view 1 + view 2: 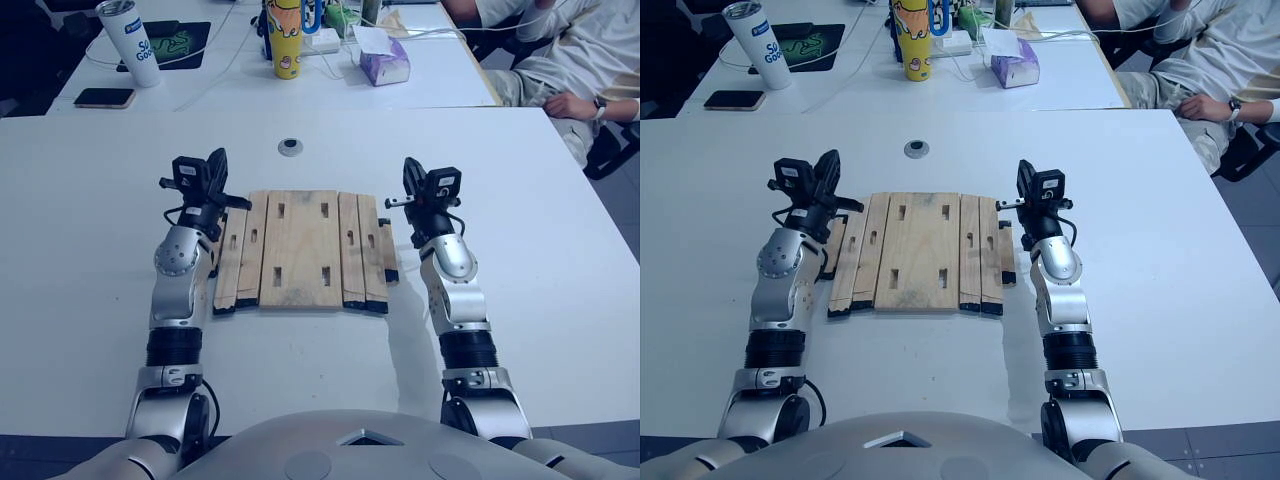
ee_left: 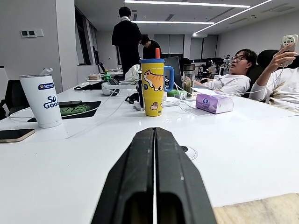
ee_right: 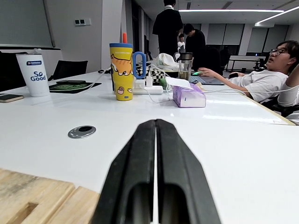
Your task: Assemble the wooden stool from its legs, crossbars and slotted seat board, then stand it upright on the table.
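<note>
**Parts layout.** The seat board (image 1: 300, 248) lies flat at the middle of the worktop (image 1: 90, 210), slots facing up. The legs and crossbars lie flat and parallel beside it. The left slats (image 1: 243, 250) are on the side toward the left edge, and the right slats (image 1: 362, 250) on the side toward the right edge. This spread probably keeps each part within reach of the nearer arm.

**Jaws.** The left jaws are closed and empty, near the far end of the left slats. The right jaws are closed and empty, near the far end of the right slats.

**Status.** No joint is made yet.
</note>
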You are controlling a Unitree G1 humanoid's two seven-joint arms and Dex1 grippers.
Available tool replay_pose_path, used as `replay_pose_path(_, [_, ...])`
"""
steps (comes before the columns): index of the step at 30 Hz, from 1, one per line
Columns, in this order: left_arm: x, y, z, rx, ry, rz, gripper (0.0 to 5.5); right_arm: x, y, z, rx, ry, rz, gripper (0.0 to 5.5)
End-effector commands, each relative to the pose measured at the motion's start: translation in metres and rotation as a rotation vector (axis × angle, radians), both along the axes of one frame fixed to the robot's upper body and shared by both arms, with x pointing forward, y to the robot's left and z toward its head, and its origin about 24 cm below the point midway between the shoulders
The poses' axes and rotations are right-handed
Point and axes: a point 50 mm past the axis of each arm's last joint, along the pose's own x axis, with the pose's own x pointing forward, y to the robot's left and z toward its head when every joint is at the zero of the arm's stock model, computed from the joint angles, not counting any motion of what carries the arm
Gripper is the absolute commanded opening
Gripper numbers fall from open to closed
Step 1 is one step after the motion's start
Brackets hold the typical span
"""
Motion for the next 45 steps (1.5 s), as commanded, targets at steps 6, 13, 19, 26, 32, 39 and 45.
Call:
replay_pose_path(6, [-0.003,0.001,-0.001,0.019,0.018,-0.013,0.0,0.0,-0.002,0.001,-0.005,0.001,-0.009,0.01])
replay_pose_path(13, [-0.005,0.014,-0.002,0.009,0.063,-0.026,0.0,-0.001,-0.001,-0.001,-0.004,0.007,-0.011,0.01])
replay_pose_path(19, [-0.027,0.027,-0.004,-0.008,0.233,-0.305,0.0,-0.002,-0.005,-0.002,-0.005,0.011,-0.03,0.01])
replay_pose_path(26, [-0.053,0.065,-0.007,0.104,0.422,-0.416,0.0,-0.006,-0.005,-0.005,0.002,0.011,-0.052,0.01])
replay_pose_path(32, [-0.079,0.083,-0.022,0.157,0.57,-0.482,0.49,-0.009,-0.005,-0.006,0.005,0.013,-0.072,0.0])
replay_pose_path(39, [-0.074,0.094,-0.021,0.203,0.556,-0.419,1.48,-0.015,-0.004,-0.012,0.017,0.025,-0.107,0.0])
replay_pose_path(45, [-0.069,0.086,-0.023,0.209,0.536,-0.403,2.4,-0.014,-0.002,-0.011,-0.002,0.009,-0.102,0.0])
